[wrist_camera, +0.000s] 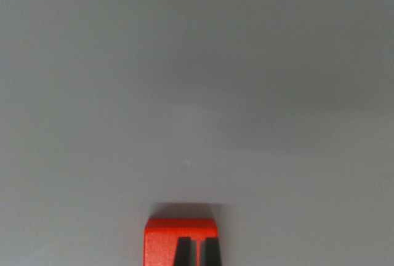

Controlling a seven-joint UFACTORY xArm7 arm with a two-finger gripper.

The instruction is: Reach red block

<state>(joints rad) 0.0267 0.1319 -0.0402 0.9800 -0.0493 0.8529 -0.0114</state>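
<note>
A: Item one, please.

B: Red block (166, 241), entered at the bottom edge of the wrist view, slightly toward the wrist view's left of centre. Only its upper part is shown; the rest is cut off by the frame. A soft shadow is noted just beyond its far edge.

A: Item two?

B: Gripper (197, 252), recorded as two dark fingertips (183, 255) seen directly over the block's face, with a thin strip of red between them. Whether the block is touched cannot be told. Nothing is seen held between the tips. How far the claw is opened cannot be judged from so small a portion.

A: Surroundings?

B: Grey surface (197, 93), plain and matte, filling the remainder of the view. No other objects are listed.

A: Progress entry?

B: The reach is judged not yet done, though the tips are lined up on the block. What remains is a descent to the block.
</note>
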